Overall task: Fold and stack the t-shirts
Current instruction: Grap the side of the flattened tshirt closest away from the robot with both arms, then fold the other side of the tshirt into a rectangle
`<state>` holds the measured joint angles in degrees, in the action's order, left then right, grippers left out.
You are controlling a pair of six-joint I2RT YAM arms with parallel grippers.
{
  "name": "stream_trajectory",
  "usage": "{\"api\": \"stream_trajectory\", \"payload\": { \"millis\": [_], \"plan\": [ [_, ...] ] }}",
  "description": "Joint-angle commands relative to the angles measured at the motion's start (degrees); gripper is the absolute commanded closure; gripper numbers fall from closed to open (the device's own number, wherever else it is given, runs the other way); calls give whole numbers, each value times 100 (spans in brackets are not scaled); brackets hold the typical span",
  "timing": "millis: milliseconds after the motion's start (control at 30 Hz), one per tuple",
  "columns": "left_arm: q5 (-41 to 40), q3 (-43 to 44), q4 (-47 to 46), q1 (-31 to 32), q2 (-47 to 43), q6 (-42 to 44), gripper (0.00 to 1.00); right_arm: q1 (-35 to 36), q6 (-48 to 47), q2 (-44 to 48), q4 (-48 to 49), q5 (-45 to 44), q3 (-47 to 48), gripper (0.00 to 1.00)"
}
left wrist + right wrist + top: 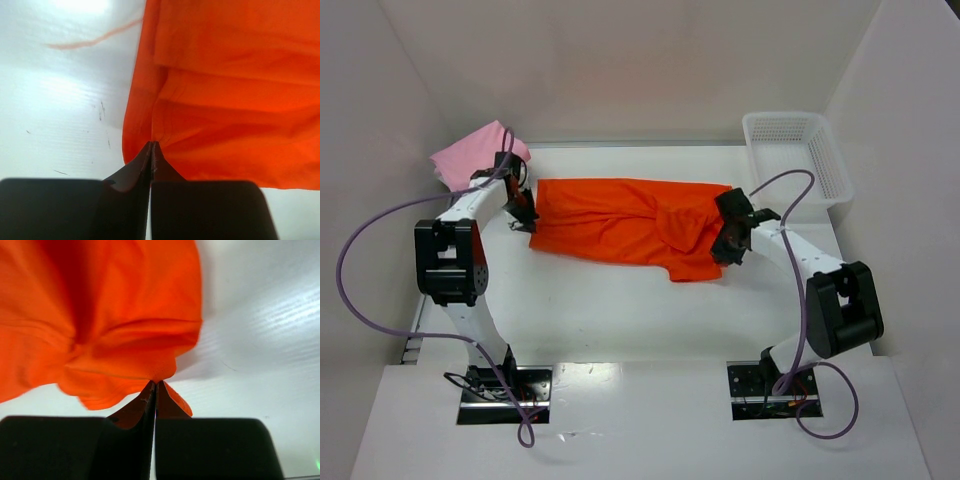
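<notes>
Nearest to us, our two arm bases sit bolted at the near edge of the table [620, 320], with purple cables [355, 270] looping out from each.

Beyond them, our left claw [525, 212] is clenched on the orange t-shirt [620, 225]. In the left wrist view the two fingertips [142, 161] meet with no gap. The cloth's edge is pinched right at their point, with creases fanning away from the pinch. Bare white table lies to the left of this claw, and the orange cloth spreads ahead of it and to its right.

Our right claw [728, 240] is likewise clenched on the same shirt. In its wrist view the tips press together on a bunched fold, with a small flap of orange poking out just to their right. The bulk of the cloth billows ahead and to the left, somewhat blurred.

From above, the shirt stretches across the middle of the table between the two claws. It is held at its left edge and near its crumpled right end. We cannot tell whether it is lifted clear of the surface.

Farther off, a pink t-shirt [475, 152] lies just behind the left claw at the far left corner. A white mesh basket [832, 170] stands beyond the right claw at the far right, apart from the orange cloth.
</notes>
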<state>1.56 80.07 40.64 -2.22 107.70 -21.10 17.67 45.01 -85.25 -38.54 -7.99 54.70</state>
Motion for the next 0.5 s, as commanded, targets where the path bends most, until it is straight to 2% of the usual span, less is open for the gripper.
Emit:
{"api": "stream_trajectory", "payload": {
  "millis": [0,167,467],
  "plan": [
    [11,561,111,-33,-30,89,100,-36,-220,228,-92,-133,524,100],
    [11,1229,172,-33,339,150,100,-193,-572,36,92,-81,1174,100],
    [-104,2519,225,-138,1182,150,100,-765,-986,-922,682,96,1991,100]
  ]
}}
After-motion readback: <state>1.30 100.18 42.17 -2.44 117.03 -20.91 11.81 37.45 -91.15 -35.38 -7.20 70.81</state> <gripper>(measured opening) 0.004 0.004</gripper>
